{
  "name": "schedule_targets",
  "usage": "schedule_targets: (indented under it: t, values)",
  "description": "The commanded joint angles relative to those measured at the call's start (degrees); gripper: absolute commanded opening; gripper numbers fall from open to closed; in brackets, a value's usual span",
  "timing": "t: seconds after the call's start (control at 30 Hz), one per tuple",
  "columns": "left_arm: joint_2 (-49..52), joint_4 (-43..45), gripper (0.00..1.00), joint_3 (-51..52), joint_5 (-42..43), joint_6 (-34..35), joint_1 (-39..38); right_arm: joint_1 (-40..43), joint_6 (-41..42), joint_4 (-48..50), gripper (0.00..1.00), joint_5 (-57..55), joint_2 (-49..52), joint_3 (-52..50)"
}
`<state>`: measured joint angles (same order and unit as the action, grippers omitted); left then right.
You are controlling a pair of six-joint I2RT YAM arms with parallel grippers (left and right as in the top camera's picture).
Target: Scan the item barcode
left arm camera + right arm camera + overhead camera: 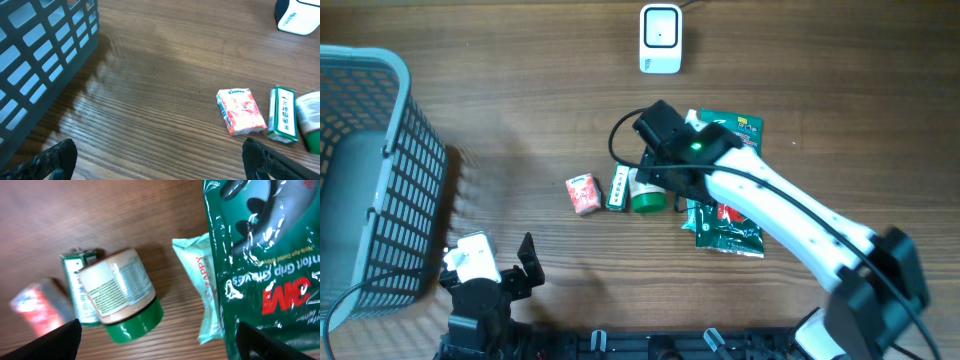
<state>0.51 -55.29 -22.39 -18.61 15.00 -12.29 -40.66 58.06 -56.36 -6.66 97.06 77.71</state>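
Note:
Several items lie mid-table: a red tissue pack [583, 193], a slim green box [618, 187], a jar with a green lid [646, 196] and a green 3M glove bag [725, 222]. The white barcode scanner [660, 38] stands at the far edge. My right gripper [663, 168] hovers open over the items. In the right wrist view, the right gripper [160, 345] has the jar [122, 292] and a pale green wipes pack [200, 285] between its spread fingers, touching neither. My left gripper [160, 160] is open over bare wood near the front edge, left of the tissue pack [241, 111].
A tall grey-blue mesh basket [380, 170] fills the left side of the table and looms close in the left wrist view as the basket [40, 60]. A black cable [620, 135] loops beside the right wrist. The right arm [800, 225] slants across from the lower right.

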Motion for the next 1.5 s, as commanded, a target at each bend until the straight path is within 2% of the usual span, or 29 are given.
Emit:
schedule_targets:
  t: [0.0, 0.07, 0.1, 0.13, 0.17, 0.27, 0.3, 0.6, 0.7, 0.77, 0.87, 1.0, 1.1, 1.13, 1.2, 1.3, 1.37, 1.43, 1.47]
  values:
    - [-0.24, 0.13, 1.0, 0.33, -0.33, 0.48, 0.37, 0.04, 20.06, -0.26, 1.0, 8.0, -1.79, 0.15]
    - [-0.24, 0.13, 1.0, 0.33, -0.33, 0.46, 0.37, 0.02, 27.58, 0.76, 1.0, 11.34, -1.57, -1.18]
    - [-0.24, 0.13, 1.0, 0.33, -0.33, 0.48, 0.37, 0.04, 22.62, 2.51, 0.99, 9.46, -1.57, -1.49]
    - [-0.24, 0.13, 1.0, 0.33, -0.33, 0.48, 0.37, 0.04, 6.27, 5.95, 1.0, 7.91, -1.57, -1.49]
    - [-0.24, 0.13, 1.0, 0.33, -0.33, 0.48, 0.37, 0.09, -4.02, 6.01, 0.99, 7.91, -1.57, -1.49]
    - [-0.24, 0.13, 1.0, 0.33, -0.33, 0.48, 0.37, 1.4, -10.97, 1.73, 1.0, 9.14, 0.09, -1.57]
    - [-0.24, 0.13, 1.0, 0.33, -0.33, 0.48, 0.37, 2.12, -17.68, 2.93, 1.0, 13.73, 2.01, -1.57]
    - [-0.24, 0.13, 1.0, 0.33, -0.33, 0.46, 0.37, 2.12, -27.5, 8.46, 1.0, 23.41, 16.11, -1.57]
    - [-0.24, 0.13, 1.0, 0.33, -0.33, 0.48, 0.37, 2.12, -27.67, 7.91, 0.87, 23.61, 18.62, -1.62]
    - [-0.24, 0.13, 1.0, 0.33, -0.33, 0.48, 0.37, 2.12, -25.94, 7.74, 0.87, 25.18, 18.8, -1.62]
    - [-0.24, 0.13, 1.0, 0.33, -0.33, 0.46, 0.37, 2.12, -16.28, 6.75, 0.79, 25.2, 18.8, -1.62]
    - [-0.24, 0.13, 1.0, 0.33, -0.33, 0.48, 0.37, 2.12, -10.47, 5.22, 0.72, 25.05, 18.78, -1.62]
    - [-0.24, 0.13, 1.0, 0.33, -0.33, 0.48, 0.37, 2.12, -3.28, 5.57, 0.66, 20.74, 18.78, -1.62]
    - [-0.24, 0.13, 1.0, 0.33, -0.33, 0.46, 0.37, 2.12, -1.73, 6.05, 0.61, 19.43, 18.78, -1.6]
    - [-0.24, 0.13, 1.0, 0.33, -0.33, 0.48, 0.37, 2.12, 0.59, 6.25, 0.59, 18.1, 18.75, -1.55]
    - [-0.24, 0.13, 1.0, 0.33, -0.33, 0.48, 0.37, 2.12, 0.17, 2.78, 0.59, 20.46, 17.51, 0.9]
    - [-0.24, 0.13, 1.0, 0.33, -0.33, 0.48, 0.37, 2.14, -2.99, -1.29, 0.6, 29.24, 15.82, 2.84]
    - [-0.24, 0.13, 1.0, 0.33, -0.33, 0.48, 0.37, 2.23, -11.98, -4.0, 0.61, 44.19, 14.69, 3.08]
    - [-0.24, 0.13, 1.0, 0.33, -0.33, 0.48, 0.37, 2.27, -13.94, -5.42, 0.6, 47.41, 14.69, 3.06]
